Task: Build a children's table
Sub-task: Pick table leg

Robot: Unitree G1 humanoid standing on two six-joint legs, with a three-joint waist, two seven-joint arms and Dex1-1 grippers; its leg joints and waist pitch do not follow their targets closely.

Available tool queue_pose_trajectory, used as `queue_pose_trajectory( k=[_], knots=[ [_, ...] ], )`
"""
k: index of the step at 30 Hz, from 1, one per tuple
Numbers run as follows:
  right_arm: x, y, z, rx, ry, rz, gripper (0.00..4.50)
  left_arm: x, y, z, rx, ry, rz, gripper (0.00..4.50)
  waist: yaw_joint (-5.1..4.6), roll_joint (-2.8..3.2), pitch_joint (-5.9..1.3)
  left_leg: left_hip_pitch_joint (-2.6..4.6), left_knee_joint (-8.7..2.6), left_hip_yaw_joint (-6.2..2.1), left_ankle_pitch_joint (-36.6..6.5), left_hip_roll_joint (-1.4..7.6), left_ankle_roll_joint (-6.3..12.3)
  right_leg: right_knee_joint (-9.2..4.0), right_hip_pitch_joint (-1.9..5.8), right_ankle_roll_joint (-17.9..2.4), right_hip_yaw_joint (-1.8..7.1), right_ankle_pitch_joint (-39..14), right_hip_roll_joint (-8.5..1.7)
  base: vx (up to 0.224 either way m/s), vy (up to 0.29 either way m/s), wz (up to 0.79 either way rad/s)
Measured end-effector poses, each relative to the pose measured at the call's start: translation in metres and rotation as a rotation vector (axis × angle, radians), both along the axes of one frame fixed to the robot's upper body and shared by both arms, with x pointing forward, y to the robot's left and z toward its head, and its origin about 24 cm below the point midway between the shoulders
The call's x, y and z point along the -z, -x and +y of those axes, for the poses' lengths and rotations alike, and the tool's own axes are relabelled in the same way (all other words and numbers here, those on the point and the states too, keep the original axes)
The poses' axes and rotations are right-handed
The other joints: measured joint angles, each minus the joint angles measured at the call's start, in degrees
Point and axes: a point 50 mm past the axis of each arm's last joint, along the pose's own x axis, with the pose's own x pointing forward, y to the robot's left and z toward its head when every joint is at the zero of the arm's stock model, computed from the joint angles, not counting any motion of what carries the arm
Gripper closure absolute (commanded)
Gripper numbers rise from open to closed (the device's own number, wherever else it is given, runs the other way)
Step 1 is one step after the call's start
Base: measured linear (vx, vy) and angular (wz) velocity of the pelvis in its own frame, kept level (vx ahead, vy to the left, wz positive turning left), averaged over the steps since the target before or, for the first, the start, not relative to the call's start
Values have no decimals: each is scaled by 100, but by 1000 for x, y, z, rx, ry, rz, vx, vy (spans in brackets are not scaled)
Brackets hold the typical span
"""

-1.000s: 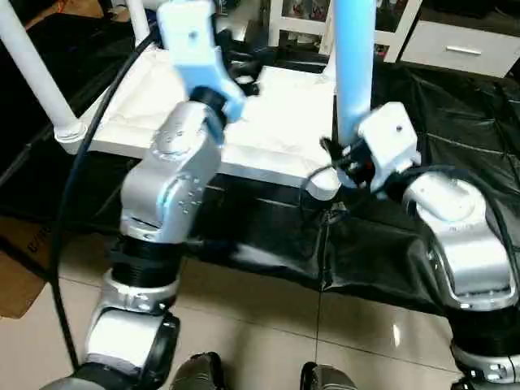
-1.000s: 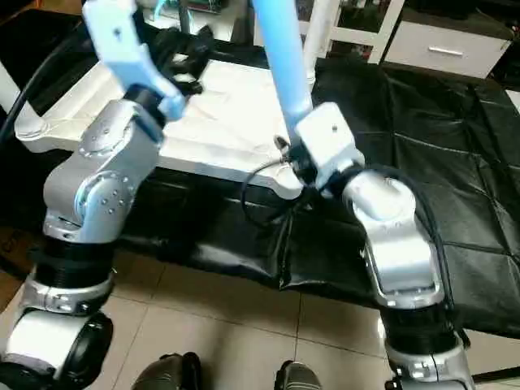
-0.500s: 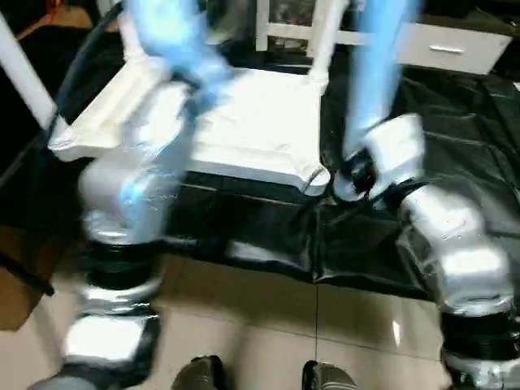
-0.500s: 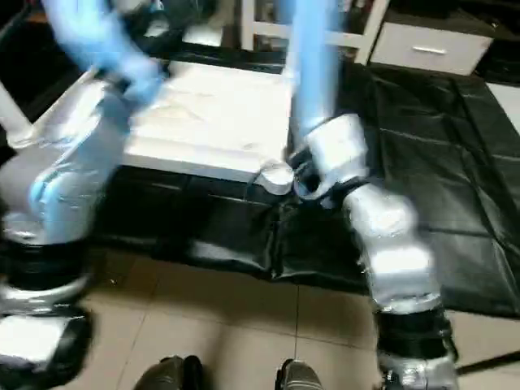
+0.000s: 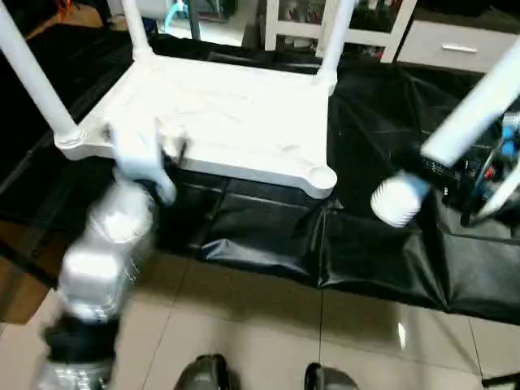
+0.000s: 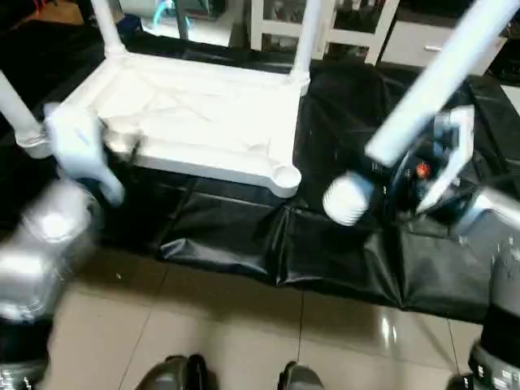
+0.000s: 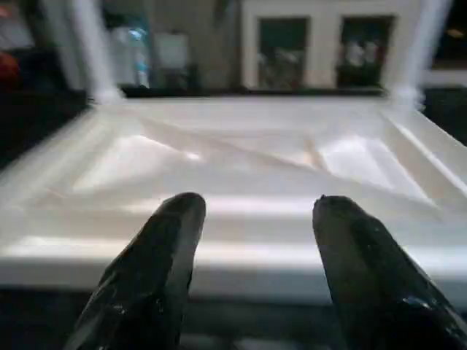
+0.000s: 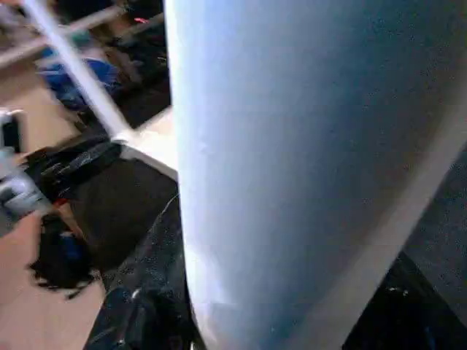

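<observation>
The children's table top [image 5: 236, 114] lies upside down on a black sheet, its ribbed underside facing up. Three white legs stand in corner sockets: near left [image 5: 32, 73], far left [image 5: 134, 28] and far right [image 5: 335, 36]. The near right socket [image 5: 322, 177] is empty. My right gripper [image 6: 422, 171] is shut on the fourth leg [image 5: 463, 122], which tilts up to the right, its thick end [image 5: 398, 199] hanging right of that socket. In the right wrist view this leg [image 8: 292, 160] passes between the black fingers [image 8: 146, 306]. My left gripper [image 7: 252, 208] stands open and holds nothing, just before the top's near edge [image 7: 233, 255].
The black sheet [image 5: 268, 236] covers the worktable under the children's table and spreads to the right. Pale floor tiles [image 5: 244, 325] lie in front of it, with my feet [image 5: 211, 374] at the bottom edge. White shelving [image 5: 366, 16] and a drawer unit [image 5: 455, 49] stand behind.
My right arm has swung the leg from upright beside the near right socket to a tilt out to the right. My left arm has dropped to the top's near left edge.
</observation>
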Motion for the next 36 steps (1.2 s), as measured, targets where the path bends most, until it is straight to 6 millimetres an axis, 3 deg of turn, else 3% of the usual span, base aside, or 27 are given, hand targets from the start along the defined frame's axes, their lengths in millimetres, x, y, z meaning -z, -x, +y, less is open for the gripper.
queue_pose_trajectory(
  k=[4, 9, 11, 12, 14, 15, 16, 17, 18, 19, 20, 21, 23, 25, 26, 28, 29, 30, 31, 32, 33, 34, 35, 36],
  knots=[
    [-1, 2, -1, 151, 110, -62, 264, 16, 15, -19, 51, -31, -11, 173, -65, -24, 15, 0, -48, 0, 11, 4, -18, -18, -21, 27, -6, -16, 7, 0, 0, 0],
    [-3, -4, 10, 228, 168, -145, 264, -4, 10, -34, 93, -1, -100, 173, -126, -26, 19, 7, -91, -12, 11, 2, -19, -98, -23, 74, -19, -46, 12, 0, 0, 0],
    [-3, -6, 12, 243, 186, -160, 264, -13, 8, -38, 109, 7, -133, 173, -142, -20, 33, 50, -98, -31, 8, -9, -21, -147, 4, 101, -27, -65, 12, 0, 0, 0],
    [-3, -6, 12, 249, 193, -165, 264, -14, 8, -38, 110, 7, -138, 173, -155, -4, 56, 93, -115, -50, 5, -16, -23, -199, 34, 110, -52, -77, 17, 0, 0, 0],
    [-1, -7, 13, 274, 171, -170, 264, -14, 8, -37, 102, -13, -140, 173, -272, 93, 162, 241, -192, -131, -2, 1, -29, -355, 229, 104, -259, -230, 28, 0, 0, 0],
    [1, -6, 15, 285, 160, -166, 264, -15, 7, -37, 102, -22, -145, 173, -282, 131, 203, 289, -259, -144, -2, 14, -31, -224, 310, -5, -335, -400, 9, 0, 0, 0],
    [7, -1, 15, 289, 163, -156, 264, -15, 7, -39, 107, -29, -150, 173, -270, 115, 220, 337, -286, -119, -2, -1, -31, 166, 356, -155, -348, -639, 3, 0, 0, 0],
    [10, 0, 16, 288, 165, -149, 264, -16, 7, -39, 107, -33, -152, 173, -262, 38, 239, 405, -298, -22, -2, -39, -32, 226, 441, -149, -272, -702, 9, 0, 0, 0],
    [10, 0, 16, 288, 166, -150, 264, -16, 7, -39, 106, -32, -152, 173, -267, 25, 254, 421, -292, -8, -17, -51, -53, 223, 448, -60, -202, -661, 21, 0, 0, 0],
    [12, 0, 17, 294, 167, -144, 264, -12, 8, -40, 108, -34, -141, 173, -214, 28, 277, 384, -169, -74, -212, -104, -81, 181, 474, 7, -151, -654, -5, 0, 0, 0],
    [14, 1, 17, 302, 176, -146, 264, -12, 8, -43, 116, -28, -139, 173, -198, 74, 285, 356, -62, -224, -310, -126, 20, 141, 505, 16, -165, -649, 19, 85, -4, -12],
    [15, 2, 17, 308, 184, -148, 264, -12, 8, -46, 125, -25, -140, 173, -191, 136, 276, 365, -28, -304, -327, -127, 47, 117, 527, 16, -201, -649, 44, 124, 14, -12],
    [21, 5, 21, 302, 173, -135, 264, -14, 8, -46, 125, -32, -148, 173, -226, 234, 239, 379, -41, -339, -257, -118, -79, 49, 542, 7, -226, -644, 83, 116, 24, -10],
    [23, 4, 30, 274, 167, -134, 264, -13, 7, -43, 114, -42, -145, 173, -325, 230, 240, 375, -99, -352, -278, -140, -61, -65, 542, -191, -200, -564, 132, 118, 44, -1],
    [22, 4, 32, 266, 170, -146, 264, -13, 7, -42, 111, -46, -144, 173, -349, 234, 239, 385, -99, -356, -298, -166, -23, -52, 519, -339, -216, -531, 125, 121, 50, 6],
    [20, 5, 37, 253, 174, -165, 264, -14, 6, -38, 99, -53, -147, 173, -420, 231, 240, 436, -67, -357, -387, -222, 10, 116, 500, -565, -184, -628, 93, 132, 35, 10],
    [20, 5, 36, 257, 175, -169, 264, -14, 6, -37, 94, -55, -148, 173, -434, 227, 240, 438, -53, -349, -419, -238, 53, 121, 512, -508, -164, -660, 51, 130, 18, 6],
    [20, 5, 35, 262, 178, -172, 264, -15, 6, -38, 96, -53, -150, 173, -417, 222, 230, 396, -25, -339, -455, -259, 119, 100, 561, -324, -142, -661, 22, 105, 13, 7],
    [21, 6, 34, 267, 185, -169, 264, -15, 6, -40, 107, -49, -148, 173, -415, 231, 224, 301, 54, -353, -520, -287, 238, 62, 585, -43, -136, -650, 18, 105, 13, 7],
    [24, 7, 32, 272, 191, -157, 264, -14, 6, -42, 118, -43, -145, 173, -394, 254, 210, 246, 146, -389, -586, -258, 347, 57, 591, 54, -159, -660, 30, 91, -5, 12],
    [25, 7, 33, 268, 193, -154, 264, -14, 6, -42, 120, -45, -144, 173, -397, 270, 201, 256, 156, -435, -599, -254, 367, 59, 580, 22, -188, -684, 54, 145, -38, 12],
    [25, 7, 35, 260, 194, -156, 264, -14, 6, -41, 118, -48, -144, 173, -400, 275, 200, 261, 140, -454, -606, -264, 376, 94, 566, -81, -191, -741, 87, 145, -38, 12],
    [25, 6, 37, 250, 195, -157, 264, -14, 6, -39, 113, -52, -143, 173, -405, 273, 202, 303, 136, -486, -622, -275, 371, 237, 467, -277, -186, -808, 93, 147, -72, 7],
    [24, 5, 41, 232, 194, -163, 264, -13, 6, -37, 104, -55, -140, 173, -411, 261, 199, 340, 153, -548, -651, -297, 340, 462, 344, -370, -176, -831, 111, 82, -114, -7]
  ],
)
